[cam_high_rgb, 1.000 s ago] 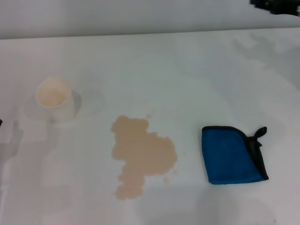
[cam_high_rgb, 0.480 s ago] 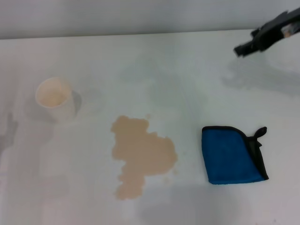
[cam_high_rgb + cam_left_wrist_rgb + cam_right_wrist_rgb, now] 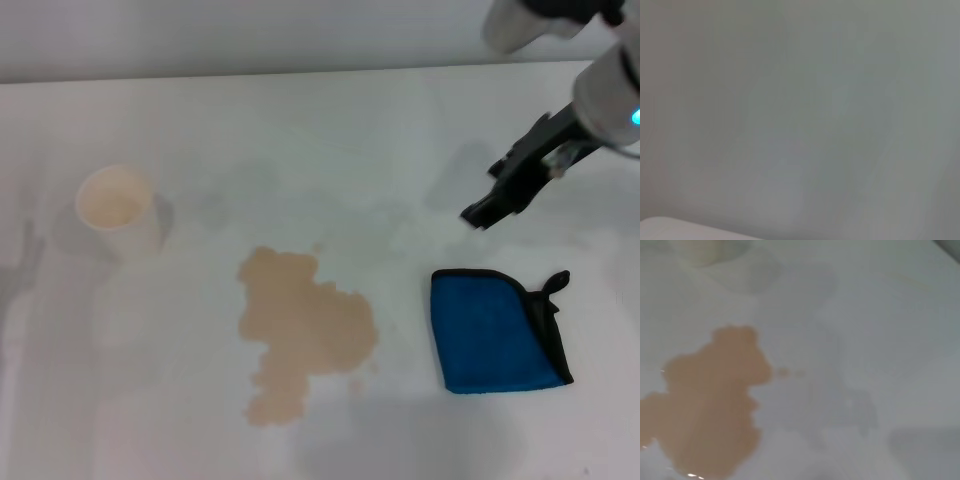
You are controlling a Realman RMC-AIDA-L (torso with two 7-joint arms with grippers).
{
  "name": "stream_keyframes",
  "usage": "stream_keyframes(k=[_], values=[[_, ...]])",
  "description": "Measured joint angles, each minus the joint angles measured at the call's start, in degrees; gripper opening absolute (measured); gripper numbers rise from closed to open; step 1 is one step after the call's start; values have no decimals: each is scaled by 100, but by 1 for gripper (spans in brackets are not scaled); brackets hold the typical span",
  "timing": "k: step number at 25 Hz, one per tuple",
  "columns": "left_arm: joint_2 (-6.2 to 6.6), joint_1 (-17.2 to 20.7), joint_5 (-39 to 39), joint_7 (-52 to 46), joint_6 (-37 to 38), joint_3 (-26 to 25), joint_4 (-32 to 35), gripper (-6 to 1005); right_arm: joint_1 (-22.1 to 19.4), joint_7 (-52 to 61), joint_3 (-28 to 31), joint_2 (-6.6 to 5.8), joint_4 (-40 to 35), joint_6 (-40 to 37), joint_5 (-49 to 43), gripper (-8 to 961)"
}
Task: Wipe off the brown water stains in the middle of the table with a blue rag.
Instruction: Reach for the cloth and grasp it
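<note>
Head view: the right gripper (image 3: 478, 214) has swung down from the far right corner and now hangs above the table (image 3: 320, 130), just beyond the blue rag (image 3: 492, 332); I cannot tell its finger state. The brown water stains (image 3: 300, 330) lie unchanged mid-table, left of the rag. Right wrist view: the stains (image 3: 710, 400) cover the left part of the frame. The left gripper is out of view.

The right arm (image 3: 610, 95) is pale grey with a small blue light, its hand (image 3: 505, 190) seemingly black.

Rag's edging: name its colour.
Black, trimming the bright blue rag; clearest in the head view.
</note>
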Motion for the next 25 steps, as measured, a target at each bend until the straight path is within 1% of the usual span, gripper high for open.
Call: stream_keyframes(k=[1,2,3,4,7,10,14,20,21,25], values=[[1,-23,5,4,-3,2,-24,875,-31,181,-220,6,-56,-49,47,700],[4,-52,7,8,-3,2,-44,875,-44,532,-579,16,-102,-85,158,699],[10,-90,8,7,0,2,-66,875,-35,713,-770,17,-114,-83,200,699],[12,-107,8,5,5,2,-73,875,-35,713,-770,17,-114,-83,200,699],[15,-145,0,11,6,-10,-86,875,28,1184,-1401,18,-117,-48,243,698],[14,-158,-17,-1,-23,-12,-132,875,71,1352,-1766,34,-127,-41,245,696],[5,-130,-7,-10,-58,-10,-160,875,63,1404,-1851,28,7,-26,250,695],[10,-112,1,0,-131,-4,-175,875,-5,1285,-1853,-6,486,54,196,693],[8,-112,-5,1,-165,-6,-184,875,-18,1212,-1834,-11,681,43,187,693],[0,-111,-22,-1,-232,-11,-208,876,-93,1151,-1806,-24,830,-21,120,693]])
